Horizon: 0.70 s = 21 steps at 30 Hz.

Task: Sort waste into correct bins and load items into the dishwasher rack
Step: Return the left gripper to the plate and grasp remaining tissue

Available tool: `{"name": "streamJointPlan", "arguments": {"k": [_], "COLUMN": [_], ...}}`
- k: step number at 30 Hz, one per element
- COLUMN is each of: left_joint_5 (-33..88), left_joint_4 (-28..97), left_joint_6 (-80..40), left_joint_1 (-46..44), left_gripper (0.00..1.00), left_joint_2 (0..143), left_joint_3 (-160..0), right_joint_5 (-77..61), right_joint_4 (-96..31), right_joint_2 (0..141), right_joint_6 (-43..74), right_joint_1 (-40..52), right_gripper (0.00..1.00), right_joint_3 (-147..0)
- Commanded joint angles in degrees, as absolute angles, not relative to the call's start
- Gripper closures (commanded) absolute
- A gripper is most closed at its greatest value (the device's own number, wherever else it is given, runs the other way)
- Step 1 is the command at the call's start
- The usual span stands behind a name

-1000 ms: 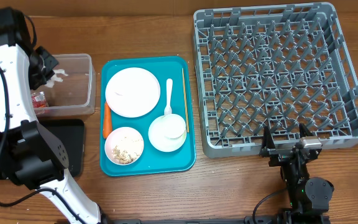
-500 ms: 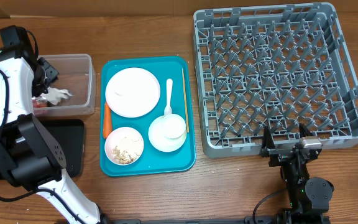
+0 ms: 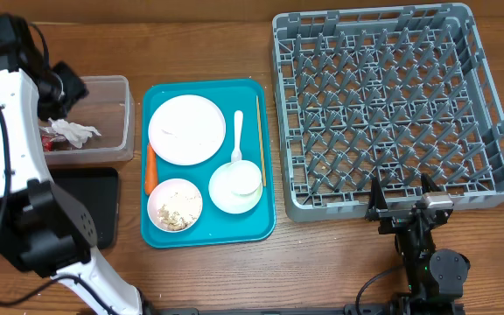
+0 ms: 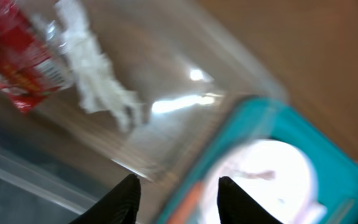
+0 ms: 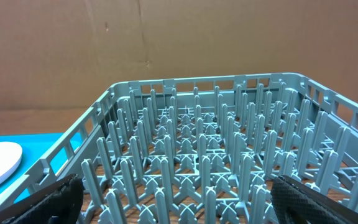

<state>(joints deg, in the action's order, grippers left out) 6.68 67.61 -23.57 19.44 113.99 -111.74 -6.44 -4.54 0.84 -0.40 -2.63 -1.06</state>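
- Since a second ago, the crumpled white tissue [image 3: 77, 133] has left my left pincer [image 3: 65, 87] and dropped into the clear tub [image 3: 126, 114]. The pincer has pulled up toward the tub's far rim. My right pincer [image 3: 401, 201] has not stirred.
- Overhead view, containers:
  - The tub holds the tissue and, touching it, the red snack wrapper [image 3: 51, 137].
  - The black tray [image 3: 105, 206] is partly hidden by my arm. Its exposed part shows no waste.
  - The teal tray [image 3: 266, 175] carries the plate [image 3: 186, 129], the white bowl [image 3: 234, 186] and the bowl of rice and scraps [image 3: 175, 206].
  - It also carries the fork [image 3: 238, 131], the chopsticks [image 3: 260, 131] and the carrot [image 3: 150, 168] along its left edge.
  - The dishwasher rack [image 3: 392, 105] shows no dishes yet.
- Left wrist view, blurred:
  - My left pincer [image 4: 179, 199] stands partly open with nothing between its tips.
  - Wrapper [image 4: 11, 56] and tissue [image 4: 98, 81] lie beyond, inside the tub.
  - The teal tray [image 4: 260, 115] and plate [image 4: 272, 174] show past the tub wall.
- Right wrist view:
  - My right pincer [image 5: 179, 199] is spread wide and holds nothing.
  - It faces the rack [image 5: 197, 162] from just outside the near wall.
- Judgement on the step: the release looks complete.
  - To finish well, I should rise clear of the tub wall before swinging over.
  - The carrot seems the next waste. It sits tight beside the rice bowl, so I should straddle its narrow width from above.
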Motion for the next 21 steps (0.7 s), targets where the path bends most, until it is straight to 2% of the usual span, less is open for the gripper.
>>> {"name": "streamJointPlan", "arguments": {"k": [1,5,8,15,21], "left_joint_5": [13.17,12.86,10.39,5.26,3.33], "left_joint_4": [69.76,75.50,79.42,79.00,77.56], "left_joint_6": [-22.48,-21.96,-21.85,-23.20,-26.17], "left_joint_1": [14.72,7.25,1.63,-9.34,-13.56], "left_gripper": [0.57,0.52,0.52,0.53,0.51], "left_joint_2": [106.10,104.53,105.38,109.23,115.02], "left_joint_3": [-115.77,-115.74,-114.78,-111.00,-110.69], "right_joint_5": [-6.11,-6.11,-6.11,-6.11,-6.11], "right_joint_4": [-4.23,-4.21,-4.23,-4.21,-4.23], "right_joint_2": [0.16,0.16,0.16,0.16,0.16], "right_joint_6": [-0.19,-0.16,-0.16,-0.16,-0.16], "right_joint_1": [-3.07,-3.07,-3.07,-3.07,-3.07], "right_gripper": [0.00,0.00,0.00,0.00,0.00], "right_joint_3": [-0.45,-0.45,-0.45,-0.45,-0.45]}}
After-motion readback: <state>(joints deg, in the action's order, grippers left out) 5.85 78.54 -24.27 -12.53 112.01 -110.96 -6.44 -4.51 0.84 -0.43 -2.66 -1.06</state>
